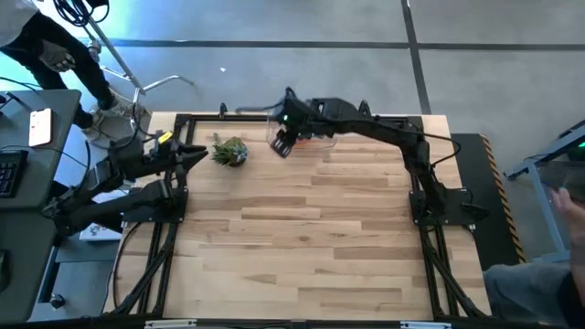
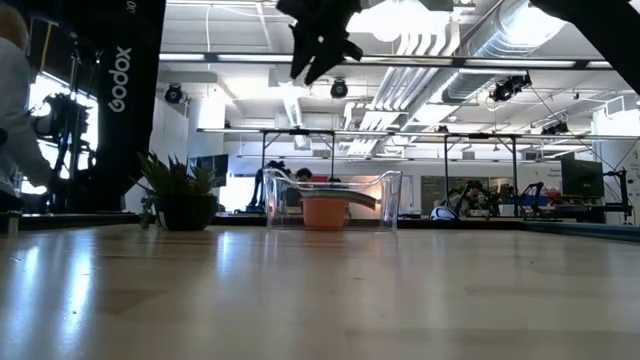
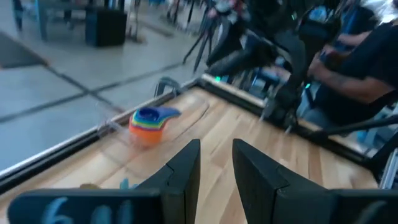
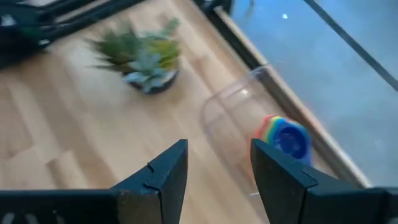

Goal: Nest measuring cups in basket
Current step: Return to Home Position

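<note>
We note the nested measuring cups (image 4: 285, 138), blue uppermost, inside the clear bin (image 4: 219, 102) by the table's (image 1: 311, 238) far edge. Right gripper (image 4: 219, 152) above it, fingers spread, empty; left gripper (image 3: 216, 152) beside the plant (image 4: 143, 53), spread too. We judge the stack light, stiff, slick: pinch the rim or handles.

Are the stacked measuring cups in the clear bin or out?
In. The stacked cups stand upright between the bin's clear walls; the right gripper hangs open above, empty.
</note>
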Controlling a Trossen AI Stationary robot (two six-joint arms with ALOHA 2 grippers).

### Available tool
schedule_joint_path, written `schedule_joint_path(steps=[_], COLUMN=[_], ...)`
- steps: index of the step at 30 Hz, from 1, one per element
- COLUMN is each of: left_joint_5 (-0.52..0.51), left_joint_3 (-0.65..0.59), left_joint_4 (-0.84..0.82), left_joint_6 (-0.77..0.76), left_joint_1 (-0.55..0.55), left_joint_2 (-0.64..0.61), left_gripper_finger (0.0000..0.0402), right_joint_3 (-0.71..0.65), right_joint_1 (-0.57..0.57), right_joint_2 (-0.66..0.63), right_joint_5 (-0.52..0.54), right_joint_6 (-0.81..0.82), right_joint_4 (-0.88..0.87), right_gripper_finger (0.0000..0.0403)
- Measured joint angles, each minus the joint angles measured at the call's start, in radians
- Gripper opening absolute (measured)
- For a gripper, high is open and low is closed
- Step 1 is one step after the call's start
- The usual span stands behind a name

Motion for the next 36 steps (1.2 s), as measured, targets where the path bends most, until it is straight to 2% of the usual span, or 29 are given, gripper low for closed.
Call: schedule_joint_path(steps=[7, 11, 17, 24, 32, 36], left_joint_5=[0.002, 0.005, 0.018, 0.035, 0.026, 0.011], left_joint_3=[-0.187, -0.251, -0.410, -0.548, -0.553, -0.553], left_joint_4=[0.124, 0.160, 0.362, 0.464, 0.487, 0.466], left_joint_6=[-0.001, 0.028, 0.025, -0.061, 0.028, 0.029], left_joint_1=[0.000, -0.003, -0.006, -0.006, -0.006, -0.006], left_joint_2=[-0.208, -0.204, -0.207, -0.207, -0.195, -0.191], left_gripper_finger=[0.0085, 0.0085, 0.0085, 0.0085, 0.0085, 0.0085], right_joint_3=[0.000, 0.000, 0.000, 0.000, -0.001, -0.002], right_joint_1=[0.094, 0.137, 0.183, 0.210, 0.216, 0.241], right_joint_2=[0.000, -0.006, -0.015, -0.102, -0.295, -0.424], right_joint_5=[0.025, 0.025, 0.044, 0.191, 0.363, 0.503], right_joint_6=[0.098, 0.122, 0.120, 0.075, 0.024, 0.099], right_joint_4=[0.003, 0.024, 0.049, -0.024, -0.238, -0.417], right_gripper_finger=[0.0165, 0.0165, 0.0165, 0.0165, 0.0165, 0.0165])
